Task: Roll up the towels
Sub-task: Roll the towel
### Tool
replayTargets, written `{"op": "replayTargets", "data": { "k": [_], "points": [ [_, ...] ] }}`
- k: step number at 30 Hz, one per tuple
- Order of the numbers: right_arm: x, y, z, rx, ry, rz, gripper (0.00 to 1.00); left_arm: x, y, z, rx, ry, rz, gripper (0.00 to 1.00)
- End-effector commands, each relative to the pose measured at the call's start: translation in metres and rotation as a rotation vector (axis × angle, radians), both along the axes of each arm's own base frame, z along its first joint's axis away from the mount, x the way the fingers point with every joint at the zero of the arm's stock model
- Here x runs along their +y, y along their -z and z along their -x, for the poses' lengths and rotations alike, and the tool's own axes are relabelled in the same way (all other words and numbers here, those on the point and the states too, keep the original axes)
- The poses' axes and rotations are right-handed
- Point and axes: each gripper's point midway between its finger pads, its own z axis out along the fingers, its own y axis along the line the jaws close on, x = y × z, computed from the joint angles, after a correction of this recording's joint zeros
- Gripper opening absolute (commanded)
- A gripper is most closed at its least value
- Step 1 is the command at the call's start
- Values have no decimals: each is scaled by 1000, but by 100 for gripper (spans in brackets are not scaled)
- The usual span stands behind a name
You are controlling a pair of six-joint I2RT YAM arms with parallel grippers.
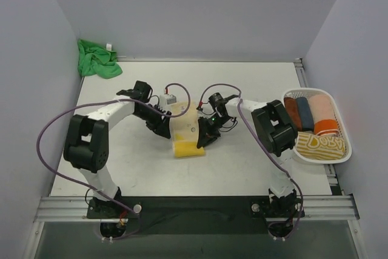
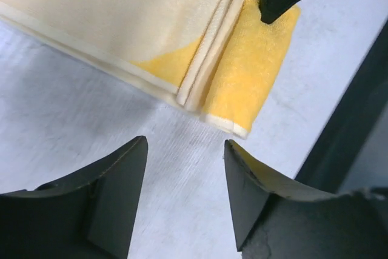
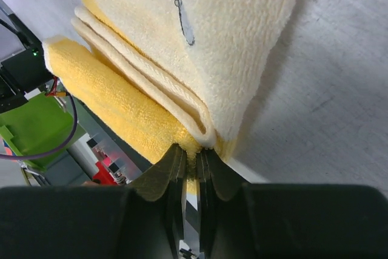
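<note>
The right end effector (image 3: 191,154) was pinched shut on an edge of the yellow towel (image 3: 230,40) in the middle of the table (image 1: 242,168) — the left end effector (image 2: 185,147) stood open, empty, just beside it. The green towel (image 1: 97,60) lay bunched at the far-left corner.

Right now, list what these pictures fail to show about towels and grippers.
- Yellow towel print: cut off by the top edge in the left wrist view; too small from above.
- Its side edges: covered by the left gripper and right gripper, top view.
- Green towel tag: too small to read, top view.
- Cloth the right gripper pinches: hidden inside its shut jaws, right wrist view.
</note>
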Motion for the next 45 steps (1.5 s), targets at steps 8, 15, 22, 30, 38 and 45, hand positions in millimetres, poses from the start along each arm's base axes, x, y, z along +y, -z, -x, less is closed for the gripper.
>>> {"op": "replayTargets", "data": {
  "k": [8, 15, 22, 30, 38, 45],
  "points": [
    [-8, 16, 0, 39, 12, 103, 0, -45, -30, 18, -714, 320, -227, 73],
    [-9, 19, 0, 71, 27, 100, 0, -67, -7, 41, -828, 468, -300, 71],
    [-7, 18, -3, 86, 39, 88, 0, -71, 34, 57, -779, 539, -352, 60],
    [-11, 0, -9, 55, 51, 42, 9, -54, 67, 84, -552, 603, -339, 19],
    [-60, -65, -55, -310, 55, 9, 48, -54, 58, 122, -77, 635, -121, 7],
    [-104, -94, -30, -605, -59, 60, 44, -54, 65, 108, 157, 586, -83, 7]
  ]
}}
